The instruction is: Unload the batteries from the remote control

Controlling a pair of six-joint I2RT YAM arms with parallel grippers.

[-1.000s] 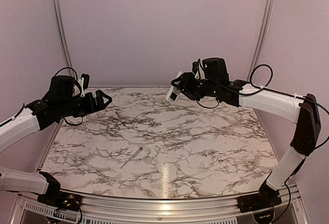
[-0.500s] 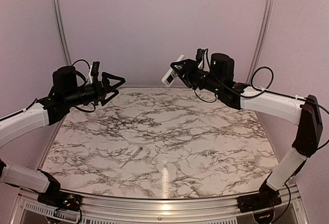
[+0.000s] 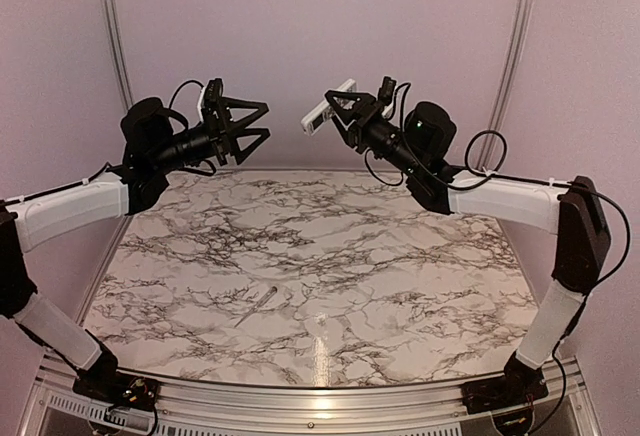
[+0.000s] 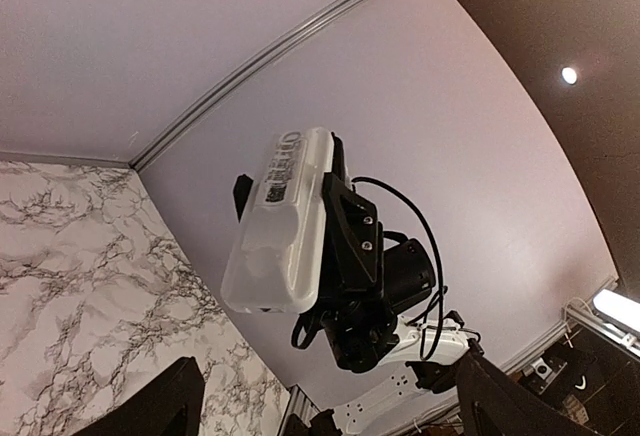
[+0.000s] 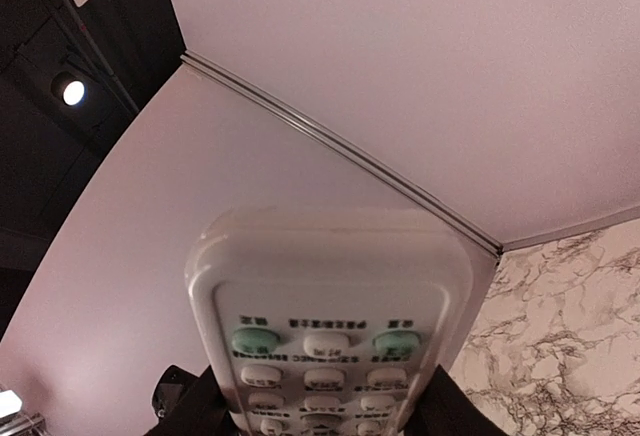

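With my right jaws gripping the remote control (image 3: 328,106) aloft, I should bring my open, empty left jaws squarely onto its back.

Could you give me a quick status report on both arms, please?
Left gripper open, empty, facing remote control. Right gripper shut on it, aloft over table. Nothing else between them.

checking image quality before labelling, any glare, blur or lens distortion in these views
Top external: sharp, with a pale glare streak on the table near its front edge. Left wrist: fisheye bends the wall rail; a ceiling lamp flares slightly. Right wrist: the remote control sits very close, its buttons soft.
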